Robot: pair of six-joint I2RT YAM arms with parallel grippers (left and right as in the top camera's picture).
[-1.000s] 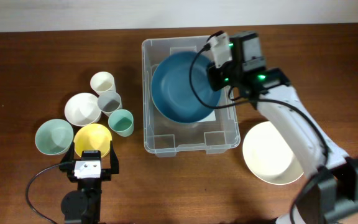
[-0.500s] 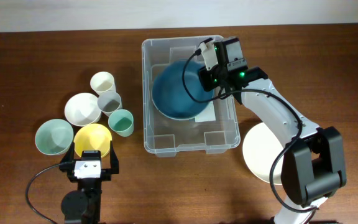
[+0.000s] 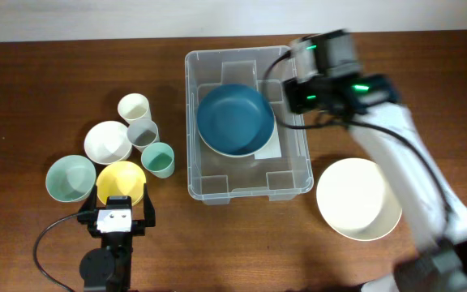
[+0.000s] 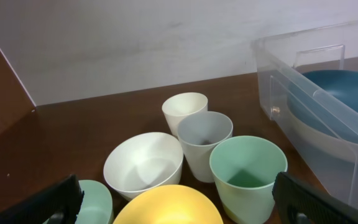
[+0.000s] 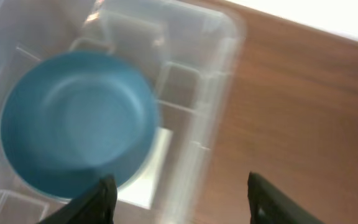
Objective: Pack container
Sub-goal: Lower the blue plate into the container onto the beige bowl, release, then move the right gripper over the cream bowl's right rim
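The container (image 3: 250, 188), a large clear bin, stands mid-table with a blue bowl (image 3: 235, 119) lying flat on its floor over a white label (image 3: 271, 148). My right gripper (image 3: 302, 81) hovers, blurred, over the bin's far right wall. The right wrist view shows that gripper (image 5: 188, 202) open and holding nothing, above the container wall (image 5: 210, 124), with the blue bowl (image 5: 76, 134) to the left. At the table's front left, my left gripper (image 3: 122, 197) is open. Seen from the left wrist, it (image 4: 178, 205) stands wide just in front of a yellow bowl (image 4: 166, 200).
A large cream bowl (image 3: 357, 199) sits right of the bin. On the left are a cream cup (image 3: 134, 107), a grey cup (image 3: 143, 132), a green cup (image 3: 158, 159), a white bowl (image 3: 108, 142), a mint bowl (image 3: 70, 178) and the yellow bowl (image 3: 121, 180).
My right gripper has opened and let go of the blue bowl, which has settled flat in the bin. The gripper has drawn off to the right. The left arm has not moved.
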